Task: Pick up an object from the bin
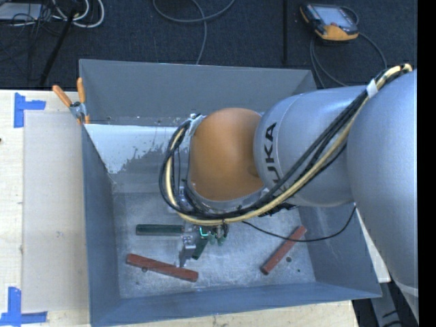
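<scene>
- dark green stick [158, 229]: lying flat, horizontal, lower middle of frame
- red-brown stick [161, 267]: just below it, flat, right end slightly lower
- second red-brown stick [283, 250]: lower right, diagonal, upper end rightward, well apart

A dark green stick [158, 229] lies just left of the gripper [191, 249], a red-brown bar [160, 267] below it; rightward, bare bin floor [235, 261] until a 2nd bar [283, 249].

Lab w/ KUKA arm [320, 148], floor cables [82, 7]

In the bin [204, 94], far stick [160, 229] lies behind near stick [161, 267], right stick [283, 249] apart.
</scene>
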